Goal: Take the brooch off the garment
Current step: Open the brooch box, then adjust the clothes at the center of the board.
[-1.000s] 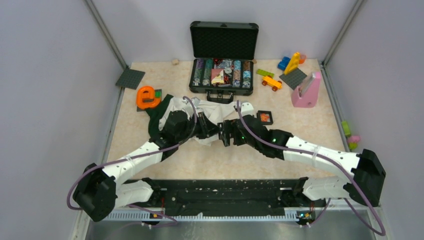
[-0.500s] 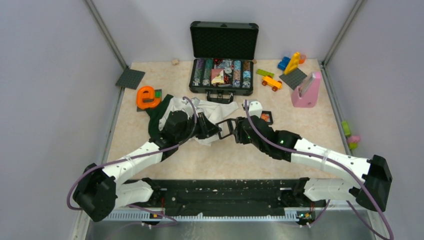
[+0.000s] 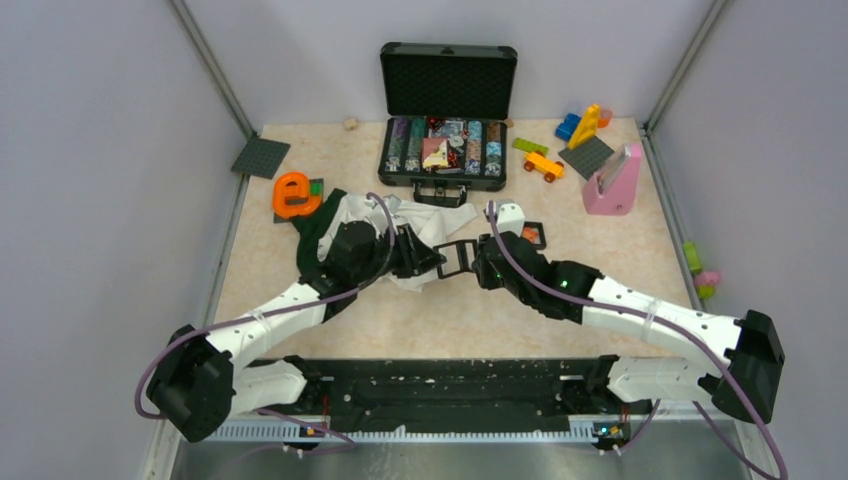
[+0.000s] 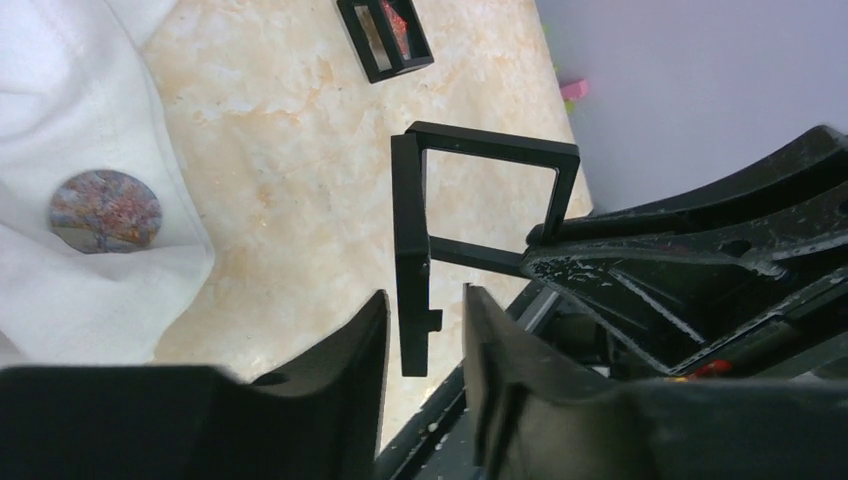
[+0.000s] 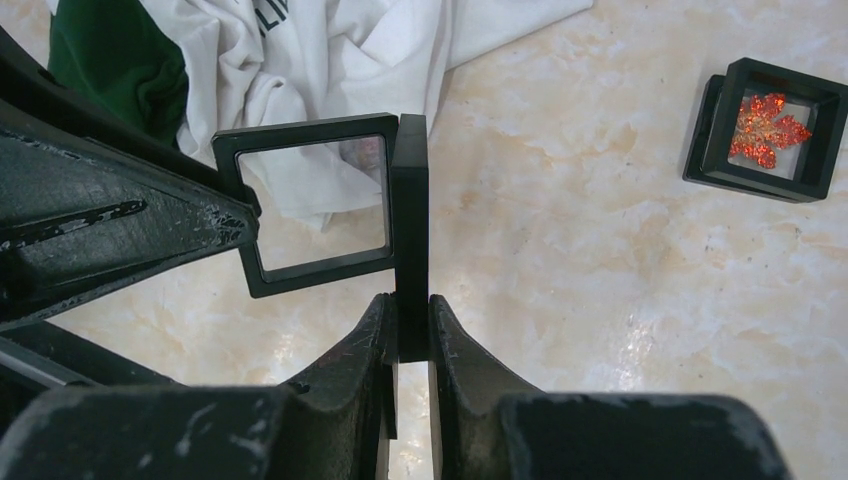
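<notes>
Beige marbled tabletop [image 3: 330, 150]: crumpled white-and-green garment [image 3: 345, 215], open black case [image 3: 446, 145], orange letter "e" [image 3: 291, 194], pink wedge-shaped stand [image 3: 615, 182], small black framed box [image 3: 531, 236].

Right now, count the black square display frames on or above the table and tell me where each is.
2. One hinged frame is held between the two grippers above the table. The other frame, holding an orange-red leaf, lies on the table. More could be hidden under the garment.

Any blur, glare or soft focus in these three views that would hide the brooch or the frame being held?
Top external: even light, sharp, but the brooch is only a speck. Left wrist: own fingers soft and dark up close, the black frame crisp. Right wrist: sharp; the frame's clear pane reflects faintly, the tabletop shows mild sheen, and the brooch in its small case reads clearly.
</notes>
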You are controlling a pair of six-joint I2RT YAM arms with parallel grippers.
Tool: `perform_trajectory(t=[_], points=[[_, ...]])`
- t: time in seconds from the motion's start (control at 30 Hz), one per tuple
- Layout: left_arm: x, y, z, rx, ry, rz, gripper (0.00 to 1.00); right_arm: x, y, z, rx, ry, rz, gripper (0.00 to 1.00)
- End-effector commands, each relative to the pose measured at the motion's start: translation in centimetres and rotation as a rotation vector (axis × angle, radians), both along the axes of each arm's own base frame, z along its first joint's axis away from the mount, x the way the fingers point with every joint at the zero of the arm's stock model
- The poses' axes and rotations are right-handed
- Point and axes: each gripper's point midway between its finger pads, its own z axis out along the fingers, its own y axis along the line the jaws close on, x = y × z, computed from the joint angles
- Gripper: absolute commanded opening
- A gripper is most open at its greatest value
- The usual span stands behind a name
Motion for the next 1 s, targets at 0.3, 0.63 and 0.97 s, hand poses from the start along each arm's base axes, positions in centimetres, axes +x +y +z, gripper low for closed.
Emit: perform_trajectory(t=[0.3, 0.63, 0.97], points=[[2.1, 1.3, 0.4, 0.127, -0.136, 0.062, 0.72, 0.1, -2.5, 0.4, -0.064, 0.103, -0.057, 0.02], [7.6, 4.0, -5.3, 0.588, -0.104, 0.144, 0.55, 0.2, -6.2, -0.6, -0.100, 0.115, -0.124, 0.01], [6.6, 5.0, -12.8, 0.797, 0.122, 0.076, 0.25, 0.1, -7.3, -1.0, -0.092, 0.117, -0.137, 0.00]])
